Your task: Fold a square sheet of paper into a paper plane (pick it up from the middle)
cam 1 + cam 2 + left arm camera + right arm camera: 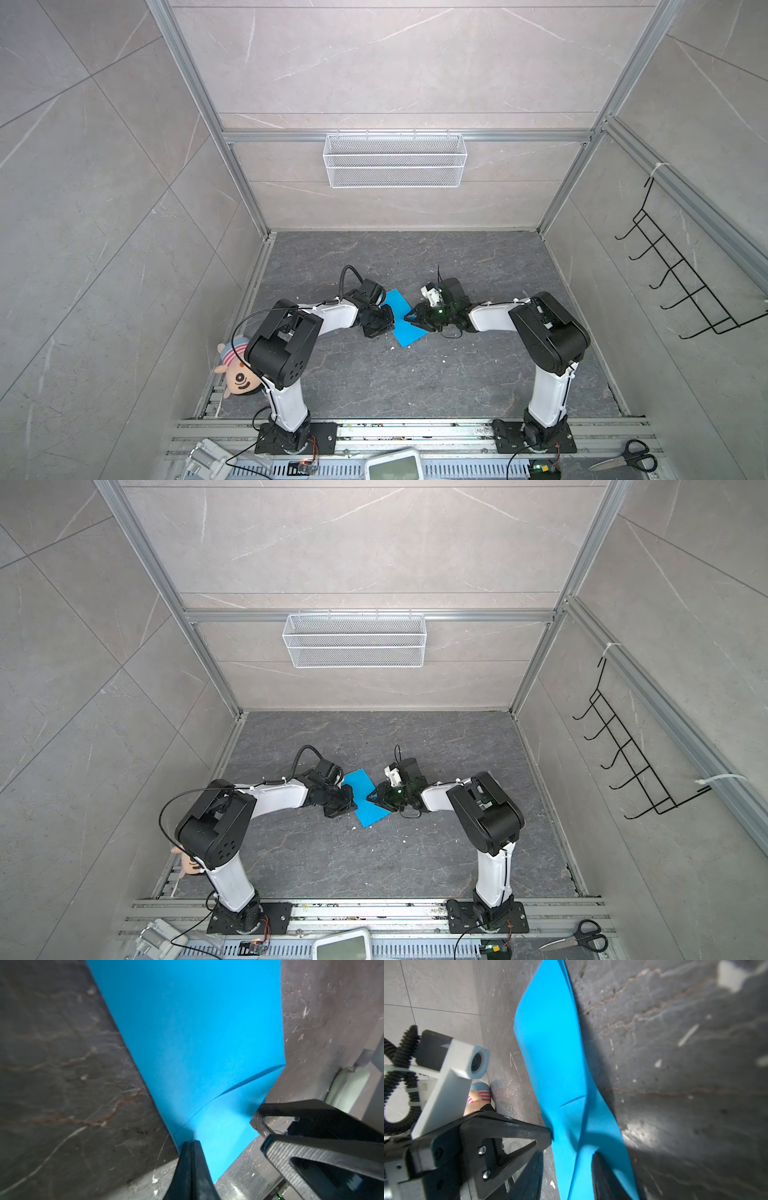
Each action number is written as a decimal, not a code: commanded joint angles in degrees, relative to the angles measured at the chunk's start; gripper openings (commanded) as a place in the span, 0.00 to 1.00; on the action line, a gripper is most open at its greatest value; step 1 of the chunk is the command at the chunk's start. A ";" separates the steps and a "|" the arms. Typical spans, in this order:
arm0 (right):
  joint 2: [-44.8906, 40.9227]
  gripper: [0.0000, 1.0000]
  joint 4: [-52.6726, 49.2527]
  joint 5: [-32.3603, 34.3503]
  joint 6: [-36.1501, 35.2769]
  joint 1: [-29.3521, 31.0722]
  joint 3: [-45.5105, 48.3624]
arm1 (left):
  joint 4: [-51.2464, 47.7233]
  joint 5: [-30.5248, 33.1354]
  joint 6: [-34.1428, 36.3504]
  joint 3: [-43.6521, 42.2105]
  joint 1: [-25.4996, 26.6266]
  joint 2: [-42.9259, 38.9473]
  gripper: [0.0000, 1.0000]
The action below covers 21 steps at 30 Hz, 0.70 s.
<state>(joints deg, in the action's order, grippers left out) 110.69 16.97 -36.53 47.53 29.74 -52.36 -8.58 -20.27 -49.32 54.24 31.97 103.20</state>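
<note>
We are folding the paper (398, 302): the closed left end effector (191, 1144) is pinning it, and next the half-open right end effector (259, 1132) should be carrying its raised edge over.

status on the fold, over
Left gripper shut, tips on paper edge. Right gripper open at the opposite edge. Paper folded, one flap bowing up. Toy far off to the left, clear of the work.

The square sheet of paper (400, 313) (360, 787) is bright sky-blue and plain. It is folded over into a long 2-layer strip and lies aslant on the dark marbled tabletop (415, 382) in both top views. Its upper layer stands slightly lifted, and 1 long side bows up off the surface.
</note>
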 commanded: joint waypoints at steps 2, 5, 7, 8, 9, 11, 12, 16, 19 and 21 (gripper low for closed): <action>2.68 0.42 1.62 -2.04 0.43 -0.09 -1.47 | -3.24 2.50 -1.16 -3.76 -0.41 2.89 0.00; 2.45 0.41 2.13 -2.83 0.14 -0.12 -1.46 | -3.54 2.40 -0.90 -3.64 -0.44 3.06 0.00; 1.79 0.40 2.14 -2.93 -0.19 -0.11 -1.21 | -3.55 2.52 -0.87 -3.69 -0.42 3.14 0.00; 1.48 0.39 1.93 -2.76 -0.48 -0.14 -1.25 | -3.55 2.60 -0.87 -3.61 -0.47 3.15 0.00; 1.15 0.37 1.87 -2.62 -0.76 -0.24 -1.09 | -3.64 2.55 -0.83 -3.48 -0.44 3.28 0.00; 0.59 0.33 1.92 -2.64 -1.25 -0.14 -0.87 | -3.68 2.60 -0.78 -3.41 -0.47 3.33 0.00; 0.49 0.31 1.70 -2.66 -1.42 -0.11 -0.90 | -3.83 2.56 -0.77 -3.34 -0.46 3.33 0.00; 0.85 0.26 1.48 -3.50 -1.90 -0.05 -1.27 | -4.09 2.68 -0.45 -3.11 -0.42 3.32 0.00; 1.43 0.26 1.83 -3.90 -1.67 0.05 -1.52 | -4.23 2.69 -0.32 -3.08 -0.43 3.33 0.00; 1.93 0.26 2.14 -4.38 -1.39 0.15 -1.78 | -4.21 2.70 -0.33 -3.00 -0.47 3.41 0.00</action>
<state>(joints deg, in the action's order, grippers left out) 112.14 18.50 -39.51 46.74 29.67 -53.21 -7.11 -21.58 -49.54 53.34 31.44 103.07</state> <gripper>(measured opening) 0.262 0.056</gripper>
